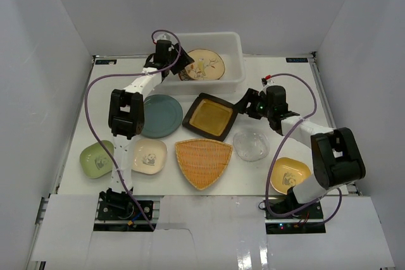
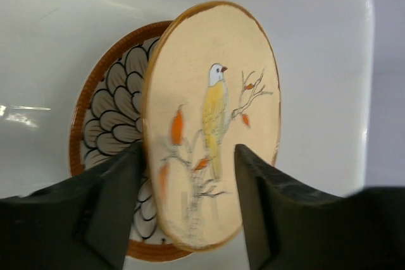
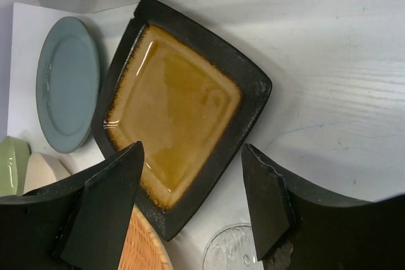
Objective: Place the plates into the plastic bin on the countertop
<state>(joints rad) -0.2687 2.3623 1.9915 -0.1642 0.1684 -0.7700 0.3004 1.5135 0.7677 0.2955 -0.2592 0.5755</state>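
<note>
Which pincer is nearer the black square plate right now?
Right. The right pincer hovers beside the black square plate; the left pincer is far back at the bin.

Both arms outstretched, left hand (image 2: 188, 162) and right hand (image 3: 193, 156) spread open

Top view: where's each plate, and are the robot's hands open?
White plastic bin: holds two plates.
Tan round bird plate: in bin, topmost.
Brown-white petal plate: in bin, underneath.
Left gripper: open.
Right gripper: open.
Black-amber square plate: on table.
Round teal plate: on table.
Orange woven fan plate: on table.
Clear glass dish: on table.
Cream dish: on table.
Yellow dish: on table.
Green dish: on table.
</note>
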